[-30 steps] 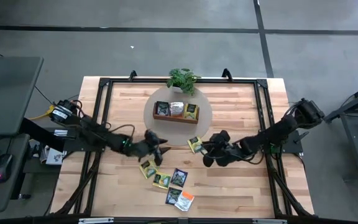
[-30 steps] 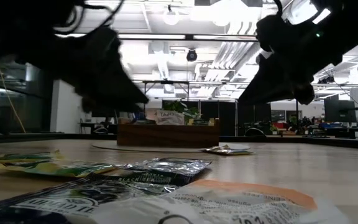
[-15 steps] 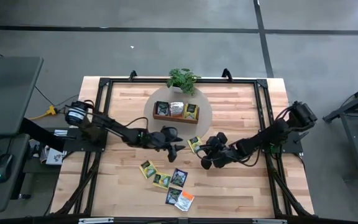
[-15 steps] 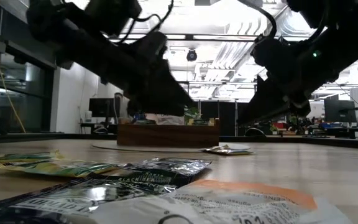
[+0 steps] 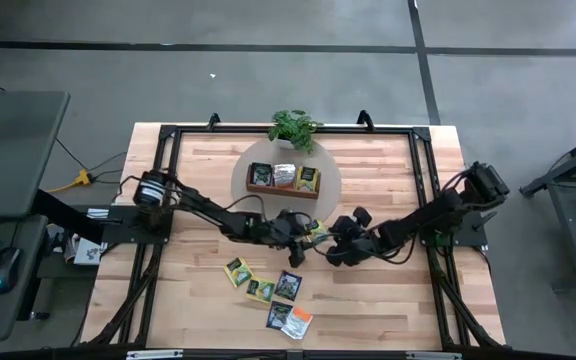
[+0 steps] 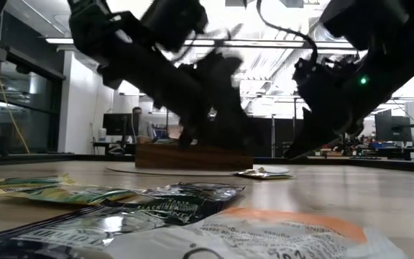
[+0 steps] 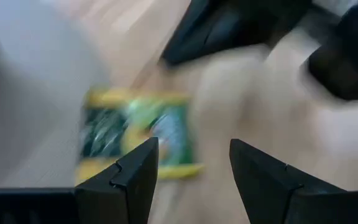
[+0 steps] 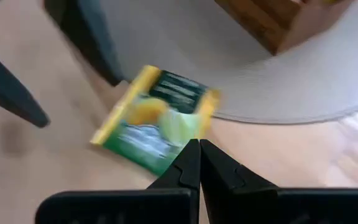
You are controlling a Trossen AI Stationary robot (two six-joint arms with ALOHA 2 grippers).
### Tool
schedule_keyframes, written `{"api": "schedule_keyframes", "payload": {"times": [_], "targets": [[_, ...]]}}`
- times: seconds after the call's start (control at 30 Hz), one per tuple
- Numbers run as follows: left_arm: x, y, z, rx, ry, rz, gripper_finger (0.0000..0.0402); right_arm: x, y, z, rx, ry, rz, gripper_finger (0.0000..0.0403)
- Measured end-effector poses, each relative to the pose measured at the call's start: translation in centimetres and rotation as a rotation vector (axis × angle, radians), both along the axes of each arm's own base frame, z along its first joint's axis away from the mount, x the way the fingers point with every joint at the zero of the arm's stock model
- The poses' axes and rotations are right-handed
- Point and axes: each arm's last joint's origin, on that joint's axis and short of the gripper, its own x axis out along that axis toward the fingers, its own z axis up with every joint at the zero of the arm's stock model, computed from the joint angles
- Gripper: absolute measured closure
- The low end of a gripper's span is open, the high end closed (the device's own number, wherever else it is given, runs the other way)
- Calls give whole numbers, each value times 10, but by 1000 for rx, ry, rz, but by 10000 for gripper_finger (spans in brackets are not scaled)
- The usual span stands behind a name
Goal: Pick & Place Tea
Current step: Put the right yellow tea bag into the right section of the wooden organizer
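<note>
High view: both arms reach to the middle of the frame and meet over one yellow-green sachet (image 5: 315, 233), which lies flat on the worktop (image 5: 388, 300) just below the pale round mat (image 5: 330, 182). The left pincer (image 5: 296, 229) comes in from the left, the right pincer (image 5: 339, 240) from the right, so the sachet sits between them. On the mat stands the wooden tray (image 5: 260, 188) with sachets already in its compartments, probably where this one belongs. A loose cluster of sachets (image 5: 268, 290) waits in the lower centre, apart from both arms. A potted plant (image 5: 293, 127) stands at the mat's upper edge.

Low view: the two arms cross the upper frame as dark shapes; the sachet lies right of centre, in front of the tray (image 6: 192, 156), untouched as far as I can tell.

Left wrist view: the left pincer (image 7: 194, 177) has its fingers about half open with nothing between them, the sachet (image 7: 135, 140) just beyond, lined up as if for a grasp.

Right wrist view: the right pincer (image 8: 197, 165) is pressed fully closed and empty, its tips at the near edge of the sachet (image 8: 157, 118), perhaps to steady or nudge it.
</note>
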Motion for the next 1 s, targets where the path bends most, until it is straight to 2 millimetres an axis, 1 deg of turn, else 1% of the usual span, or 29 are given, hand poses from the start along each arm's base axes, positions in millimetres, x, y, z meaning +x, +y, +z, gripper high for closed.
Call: {"api": "schedule_keyframes", "payload": {"times": [0.03, 0.13, 0.2, 0.23, 0.33, 0.4, 0.43, 0.53, 0.8, 0.93, 1.0], "targets": [[1, 0, -3, 16, 32, 18, 206, -1, -2, -1, -11, 11, -13, 403], [14, -1, -3, 14, 35, 42, 206, -1, -10, -2, -37, 40, -46, 403], [17, -2, -8, 17, 74, 56, 206, -2, -15, -1, -44, 57, -60, 403], [18, -2, -10, 19, 92, 57, 207, -2, -17, -1, -50, 62, -62, 403], [30, -4, -7, 19, 70, 64, 214, -2, -21, 4, -65, 67, -56, 403], [30, -3, -9, 47, 115, 92, 224, -3, -23, 7, -69, 65, -57, 403], [30, -2, -11, 64, 143, 104, 230, -4, -23, 9, -74, 68, -58, 403], [32, -2, -7, 83, 156, 124, 250, -6, -24, 14, -93, 69, -54, 403], [28, -1, -11, 104, 213, 133, 313, -11, -26, 30, -105, 42, -34, 403], [30, -2, -23, 89, 239, 98, 354, -13, -26, 39, -96, 7, -30, 398], [29, -3, -25, 84, 259, 53, 376, -13, -26, 43, -67, -10, -21, 392]]}}
